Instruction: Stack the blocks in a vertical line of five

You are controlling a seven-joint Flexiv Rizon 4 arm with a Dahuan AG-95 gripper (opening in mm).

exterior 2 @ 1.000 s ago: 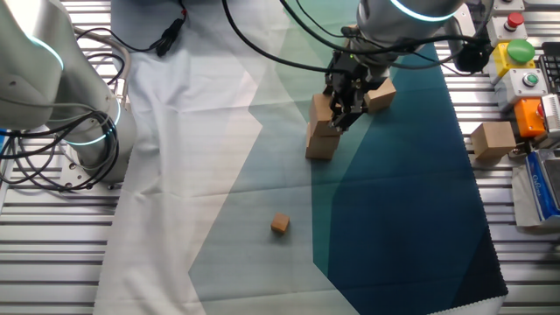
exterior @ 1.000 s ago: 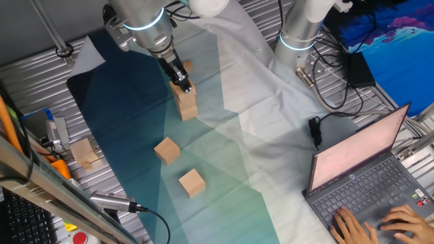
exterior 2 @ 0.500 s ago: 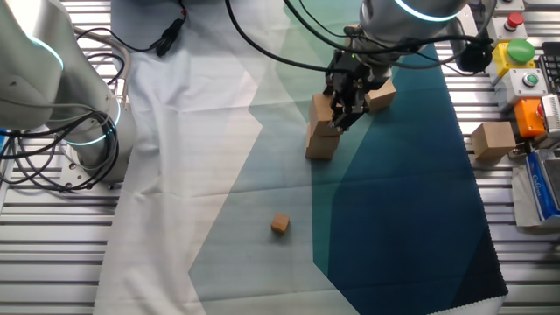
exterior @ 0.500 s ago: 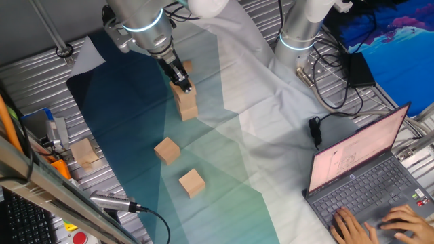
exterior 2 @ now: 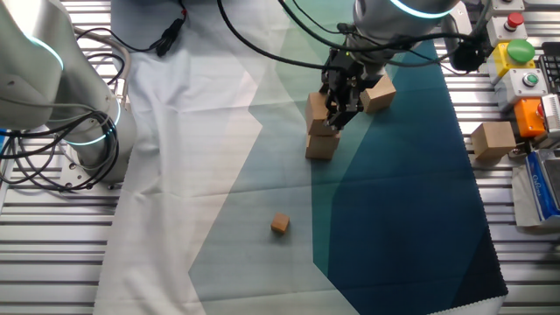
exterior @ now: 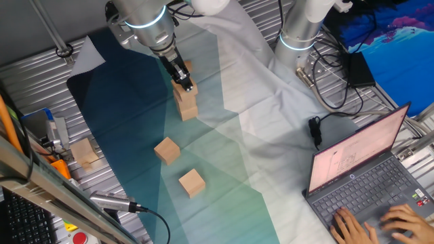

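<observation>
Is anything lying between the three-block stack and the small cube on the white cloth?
No. In the other fixed view, the stretch between the stack and the small cube holds only bare cloth.

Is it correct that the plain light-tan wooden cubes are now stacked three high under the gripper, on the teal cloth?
Yes: the stack of plain light-tan wooden cubes is three high. It does stand under the gripper on the teal cloth.
</observation>
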